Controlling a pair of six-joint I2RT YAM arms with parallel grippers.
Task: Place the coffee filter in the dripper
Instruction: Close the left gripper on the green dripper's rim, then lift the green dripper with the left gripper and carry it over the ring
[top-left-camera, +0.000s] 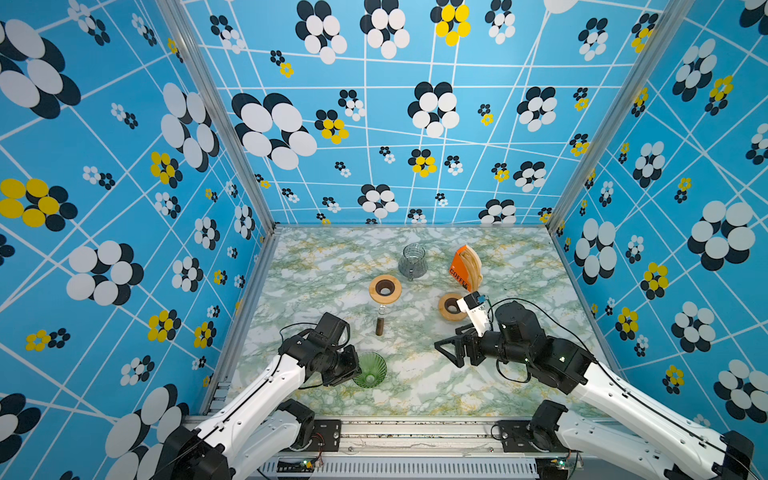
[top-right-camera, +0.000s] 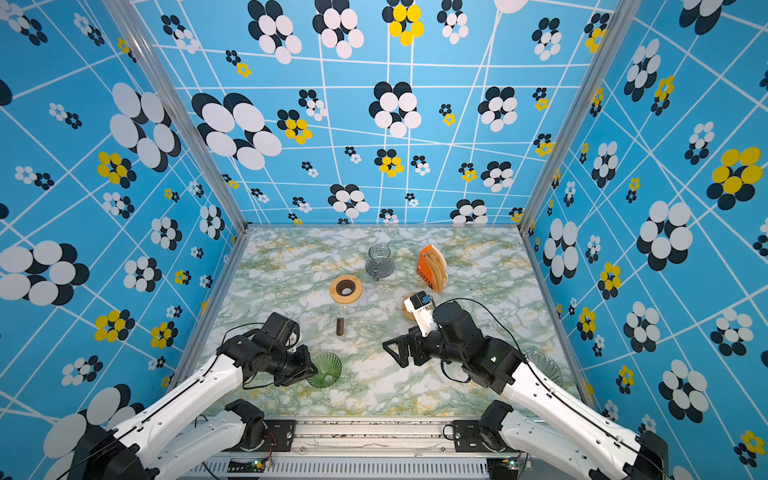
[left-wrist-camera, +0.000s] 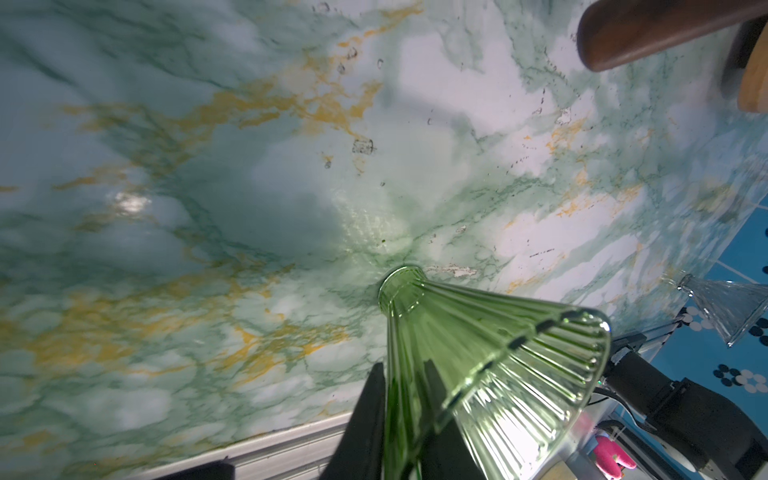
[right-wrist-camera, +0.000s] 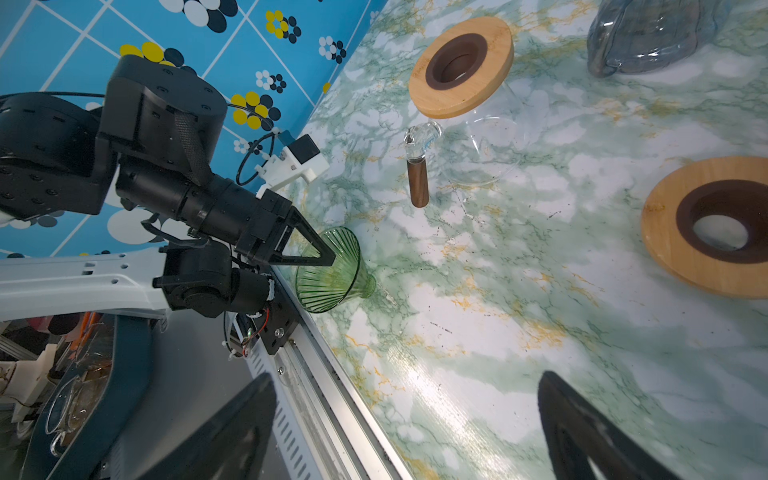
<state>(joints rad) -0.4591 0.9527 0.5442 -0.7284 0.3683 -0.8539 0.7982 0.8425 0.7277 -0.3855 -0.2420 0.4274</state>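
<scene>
The green ribbed glass dripper (top-left-camera: 371, 370) (top-right-camera: 327, 370) (left-wrist-camera: 478, 353) (right-wrist-camera: 332, 270) stands upright near the table's front left. My left gripper (top-left-camera: 355, 366) (top-right-camera: 311, 368) (left-wrist-camera: 401, 399) (right-wrist-camera: 328, 259) is shut on its rim wall, one finger inside and one outside. The coffee filters (top-left-camera: 473, 262) (top-right-camera: 439, 262) stand as a tan stack in an orange holder (top-left-camera: 458, 268) at the back right. My right gripper (top-left-camera: 446, 354) (top-right-camera: 393, 353) (right-wrist-camera: 405, 415) hangs open and empty above the table's middle right, pointing left.
A glass carafe with a wooden collar (top-left-camera: 385, 289) (right-wrist-camera: 461, 66) and brown handle (top-left-camera: 379, 326) stands mid-table. A second wooden ring (top-left-camera: 450, 307) (right-wrist-camera: 706, 228) lies by the right arm. A grey glass jug (top-left-camera: 412, 259) stands behind. A clear glass dripper (top-right-camera: 544, 365) sits far right.
</scene>
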